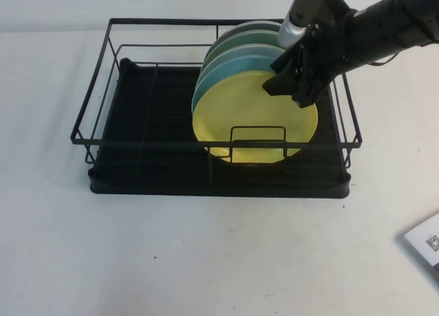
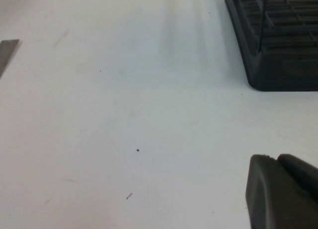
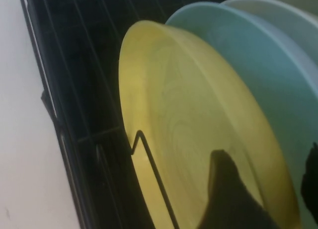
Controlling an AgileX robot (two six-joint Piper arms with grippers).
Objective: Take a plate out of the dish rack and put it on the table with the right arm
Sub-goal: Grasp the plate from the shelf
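The pale-yellow plate (image 1: 254, 117) stands on edge at the front of a stack in the black wire dish rack (image 1: 96, 110), leaning against the small wire divider. My right gripper (image 1: 291, 86) is open at the plate's upper right rim. In the right wrist view one finger lies in front of the yellow plate (image 3: 189, 129) and the other behind it on the blue plate's side, so the right gripper (image 3: 266, 159) straddles the rim. My left gripper (image 2: 271, 159) is shut and empty over the white table (image 2: 124, 114), beside a corner of the rack (image 2: 278, 65).
A light-blue plate (image 1: 233, 66) and green plates (image 1: 247, 38) stand behind the yellow one. The rack's left half holds nothing. White table (image 1: 206, 247) stretches in front of the rack. A white card with a code (image 1: 425, 244) lies at the right edge.
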